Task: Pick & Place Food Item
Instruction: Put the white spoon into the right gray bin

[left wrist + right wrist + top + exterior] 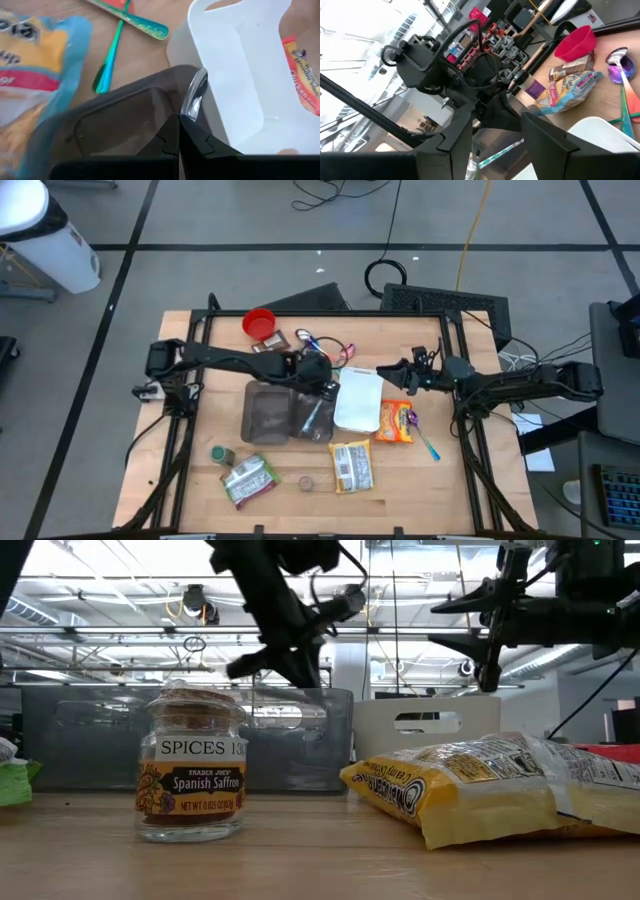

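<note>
My left gripper (322, 380) hangs over the grey see-through bin (312, 418), beside the white bin (358, 402), and is shut on a shiny, spoon-like utensil (194, 95). The utensil also shows below it in the right wrist view (495, 152). My right gripper (388, 372) is open and empty, raised above the white bin's far right corner and facing the left gripper. An orange snack bag (395, 423) lies flat on the table, right of the white bin. A yellow bag (352, 467) lies toward the near edge. My left gripper pinches one end of the utensil (183, 116) between its two shut fingers. The rest of the utensil sticks out past the fingertips over the grey bin's rim (150, 82). It is lifted clear of the table. Whether it touches the bin cannot be told.
A second grey bin (266, 412) stands left of the first. A spice jar (192, 775), a green packet (248, 478) and a small saffron jar are at the near side. A red bowl (259, 322), snack packets and coloured spoons (332, 346) are at the far side. A teal spoon (430, 444) is right.
</note>
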